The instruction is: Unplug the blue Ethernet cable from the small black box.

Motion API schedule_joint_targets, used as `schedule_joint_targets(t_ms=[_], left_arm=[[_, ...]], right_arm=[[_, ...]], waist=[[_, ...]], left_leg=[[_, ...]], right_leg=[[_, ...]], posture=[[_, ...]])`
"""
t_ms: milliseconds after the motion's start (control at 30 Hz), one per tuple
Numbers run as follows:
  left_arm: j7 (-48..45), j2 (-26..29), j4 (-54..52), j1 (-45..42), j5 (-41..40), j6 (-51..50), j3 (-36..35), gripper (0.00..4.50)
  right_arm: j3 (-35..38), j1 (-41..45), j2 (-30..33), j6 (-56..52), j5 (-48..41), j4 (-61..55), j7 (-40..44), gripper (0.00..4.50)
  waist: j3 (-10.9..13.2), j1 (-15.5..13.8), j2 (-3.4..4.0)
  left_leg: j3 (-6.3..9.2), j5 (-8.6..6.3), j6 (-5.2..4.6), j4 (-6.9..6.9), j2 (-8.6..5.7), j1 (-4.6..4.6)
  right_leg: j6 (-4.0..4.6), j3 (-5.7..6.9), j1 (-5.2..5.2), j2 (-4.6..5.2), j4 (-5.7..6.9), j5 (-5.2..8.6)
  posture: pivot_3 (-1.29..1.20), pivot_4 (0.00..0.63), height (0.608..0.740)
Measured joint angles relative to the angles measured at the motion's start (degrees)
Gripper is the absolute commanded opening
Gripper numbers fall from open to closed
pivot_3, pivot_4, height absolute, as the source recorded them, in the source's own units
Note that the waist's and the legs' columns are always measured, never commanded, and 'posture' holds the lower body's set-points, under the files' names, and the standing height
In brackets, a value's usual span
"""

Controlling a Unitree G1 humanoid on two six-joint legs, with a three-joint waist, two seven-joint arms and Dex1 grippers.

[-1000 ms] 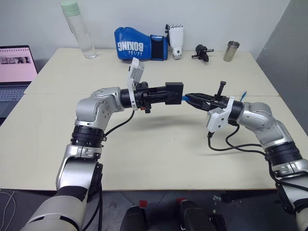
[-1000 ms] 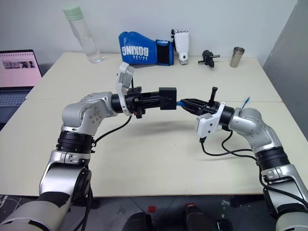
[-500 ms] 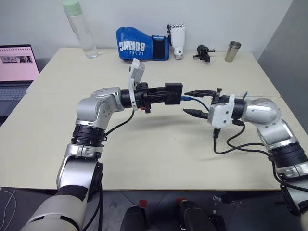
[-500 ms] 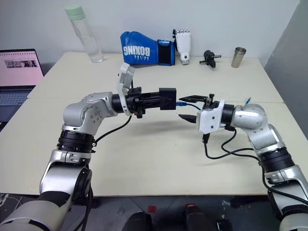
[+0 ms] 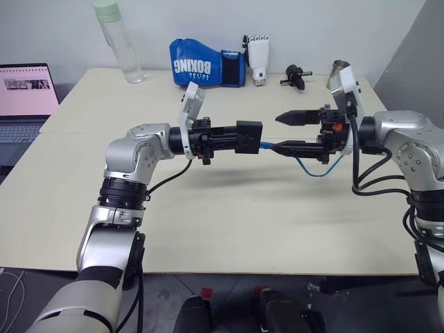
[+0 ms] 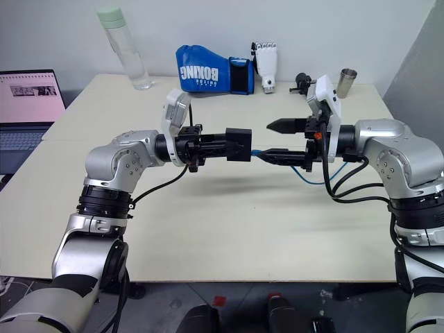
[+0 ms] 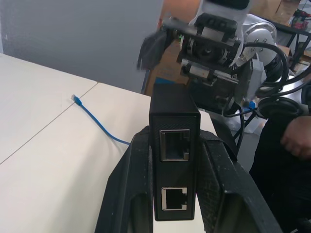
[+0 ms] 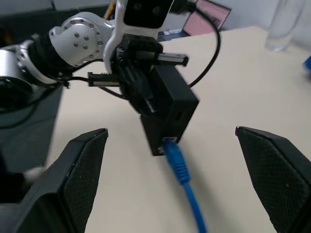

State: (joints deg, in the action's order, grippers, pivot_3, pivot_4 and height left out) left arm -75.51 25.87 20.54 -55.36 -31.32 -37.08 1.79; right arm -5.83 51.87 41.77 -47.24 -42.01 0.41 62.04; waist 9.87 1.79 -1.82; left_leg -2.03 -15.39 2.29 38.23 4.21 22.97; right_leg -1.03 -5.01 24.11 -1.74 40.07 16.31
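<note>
Two grippers meet mid-frame: the left gripper point(image 5: 244, 137) clamps the small black box point(image 5: 250, 136); the right gripper point(image 5: 288, 133) gapes empty around the still-plugged blue cable point(image 8: 181, 167), which needs regripping and pulling.

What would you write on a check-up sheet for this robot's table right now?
Surface: beige table, bare in the middle.
Job's things: small black box held in the air; blue Ethernet cable plugged into it, its other end lying on the table.
Clutter: along the far edge, a clear bottle, blue boxing glove, white model hand, black knobbed gadget, metal cup.
Grippers: left end effector shut on the box; right end effector open, facing the box at the cable side.
Cables: black arm cables hanging loose.
Surroundings: laptop at the left; a person's hand nearby.
</note>
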Motion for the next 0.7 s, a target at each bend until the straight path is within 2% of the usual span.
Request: schedule_joint_targets(t_ms=[233,700], left_arm=[[-0.4,0.1,0.0,-0.1,0.0,-0.1,0.0,0.77],[-0.2,0.3,-1.8,-0.1,-0.4,-2.0,0.0,0.77]], right_arm=[[0.0,2.8,-4.2,-3.7,0.7,3.9,0.2,4.47],[-0.5,2.0,-4.8,-1.9,5.6,6.7,3.1,4.47]], waist=[[0.0,0.0,0.0],[0.0,0.0,0.0]], left_leg=[[0.04,0.0,-0.01,-0.01,-0.01,0.02],[0.06,0.0,-0.01,-0.02,-0.01,0.04]], right_leg=[[0.0,0.04,0.03,0.0,0.0,0.0],[-0.01,0.07,0.04,0.0,-0.01,0.0]], posture=[[0.0,0.15,0.74],[0.0,0.15,0.74]])
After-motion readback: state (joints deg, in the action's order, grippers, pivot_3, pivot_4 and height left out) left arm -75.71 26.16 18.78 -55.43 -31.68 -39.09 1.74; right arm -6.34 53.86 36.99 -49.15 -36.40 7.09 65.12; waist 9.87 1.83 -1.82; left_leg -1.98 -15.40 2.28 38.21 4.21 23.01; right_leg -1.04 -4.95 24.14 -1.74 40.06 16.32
